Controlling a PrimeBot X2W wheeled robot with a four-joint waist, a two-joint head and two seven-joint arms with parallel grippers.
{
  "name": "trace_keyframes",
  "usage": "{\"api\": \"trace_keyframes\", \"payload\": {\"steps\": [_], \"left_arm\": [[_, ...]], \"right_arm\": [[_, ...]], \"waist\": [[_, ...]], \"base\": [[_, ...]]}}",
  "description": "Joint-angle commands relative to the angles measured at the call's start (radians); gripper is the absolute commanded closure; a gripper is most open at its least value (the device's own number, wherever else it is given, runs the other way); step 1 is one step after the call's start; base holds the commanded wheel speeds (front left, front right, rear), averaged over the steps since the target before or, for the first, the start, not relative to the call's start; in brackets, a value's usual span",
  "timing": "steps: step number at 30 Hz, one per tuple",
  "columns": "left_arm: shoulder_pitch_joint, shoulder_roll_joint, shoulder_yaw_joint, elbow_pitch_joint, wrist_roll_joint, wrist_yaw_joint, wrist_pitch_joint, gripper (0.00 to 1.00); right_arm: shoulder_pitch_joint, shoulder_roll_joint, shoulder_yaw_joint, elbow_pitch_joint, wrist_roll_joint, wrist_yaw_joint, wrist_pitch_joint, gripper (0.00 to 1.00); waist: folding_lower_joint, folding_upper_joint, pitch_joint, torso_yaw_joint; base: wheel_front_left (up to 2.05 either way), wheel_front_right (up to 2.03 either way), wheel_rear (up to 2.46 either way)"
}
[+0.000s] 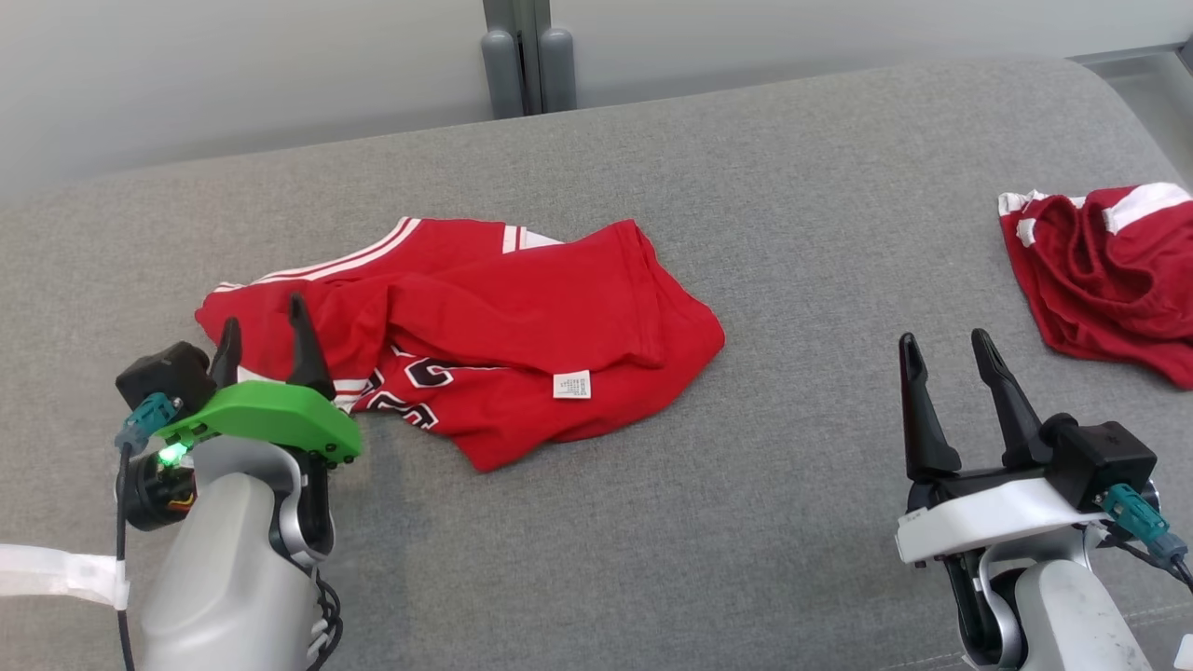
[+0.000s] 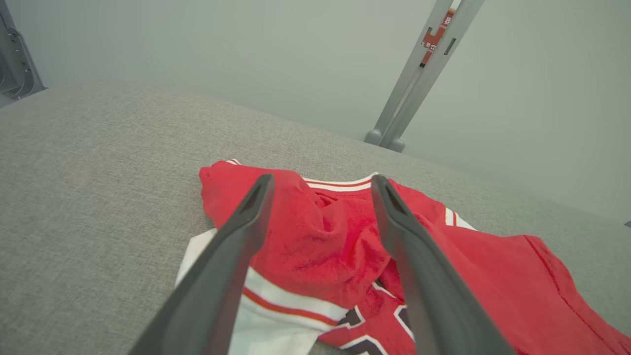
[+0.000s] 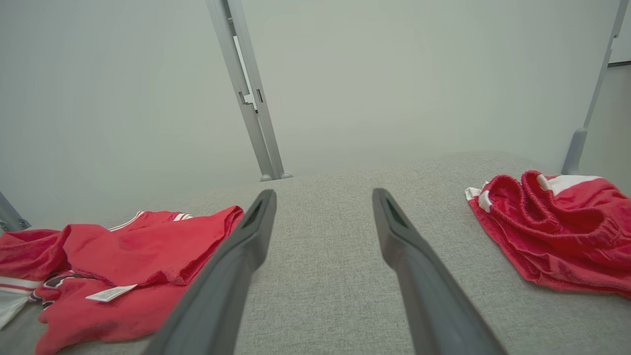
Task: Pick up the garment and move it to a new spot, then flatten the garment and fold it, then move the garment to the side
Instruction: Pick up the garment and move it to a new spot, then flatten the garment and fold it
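on the grey cushion (image 1: 802,485), the red jersey (image 1: 522,317) lies crumpled with white trim showing, the left gripper (image 1: 263,317) low at its left edge, fingers spread, gripping nothing.

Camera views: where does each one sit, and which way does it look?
Head view: on the head, looking down at grey cushion, jersey and shorts; left gripper and right gripper show.
Left wrist view: on that wrist, looking along its open fingers onto the jersey.
Right wrist view: on that wrist, open fingers over bare cushion between both garments.
Shared: all three show the jersey.
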State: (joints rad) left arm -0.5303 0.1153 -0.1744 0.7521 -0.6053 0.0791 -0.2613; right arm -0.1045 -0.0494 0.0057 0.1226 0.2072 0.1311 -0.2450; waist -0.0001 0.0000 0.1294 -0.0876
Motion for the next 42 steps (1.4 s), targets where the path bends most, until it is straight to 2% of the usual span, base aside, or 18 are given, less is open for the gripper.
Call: {"api": "trace_keyframes", "payload": {"steps": [1, 4, 10, 13, 19, 29, 42], "left_arm": [[0.034, 0.01, 0.008, -0.035, 0.027, -0.01, -0.003, 0.0], [0.074, 0.016, 0.015, -0.117, 0.083, -0.021, -0.004, 0.0], [0.207, -0.019, 0.018, -0.283, 0.156, -0.045, -0.003, 0.0], [0.278, -0.032, 0.015, -0.35, 0.196, -0.037, -0.003, 0.0], [0.388, -0.055, 0.049, -0.434, 0.198, -0.013, -0.003, 0.0], [0.505, -0.063, 0.065, -0.49, 0.22, 0.015, -0.003, 0.0], [0.501, -0.064, 0.046, -0.475, 0.21, 0.02, -0.003, 0.0]], "right_arm": [[0.005, -0.002, -0.002, -0.005, -0.01, -0.001, -0.003, 0.0], [0.016, -0.002, 0.004, -0.005, -0.013, -0.001, 0.0, 0.0], [0.03, -0.002, 0.01, -0.004, -0.035, -0.001, 0.008, 0.0], [0.042, -0.002, 0.009, 0.0, -0.042, -0.001, 0.012, 0.0], [0.068, -0.002, 0.016, 0.008, -0.04, -0.001, 0.01, 0.0], [0.105, -0.002, 0.002, 0.033, -0.011, -0.001, -0.002, 0.0], [0.089, -0.002, 0.012, 0.063, -0.005, -0.001, -0.01, 0.0]], "waist": [[0.0001, 0.0, -0.015, 0.011], [0.0001, 0.0, -0.033, 0.022], [0.0001, 0.0, -0.07, 0.045], [0.0001, 0.0, -0.083, 0.061], [0.0001, 0.0, -0.103, 0.08], [0.0001, 0.0, -0.136, 0.089], [0.0001, 0.0, -0.133, 0.092]], "base": [[0.0, 0.0, 0.0], [0.0, 0.0, 0.0], [0.0, 0.0, 0.0], [0.0, 0.0, 0.0], [0.0, 0.0, 0.0], [0.0, 0.0, 0.0], [0.0, 0.0, 0.0]]}}
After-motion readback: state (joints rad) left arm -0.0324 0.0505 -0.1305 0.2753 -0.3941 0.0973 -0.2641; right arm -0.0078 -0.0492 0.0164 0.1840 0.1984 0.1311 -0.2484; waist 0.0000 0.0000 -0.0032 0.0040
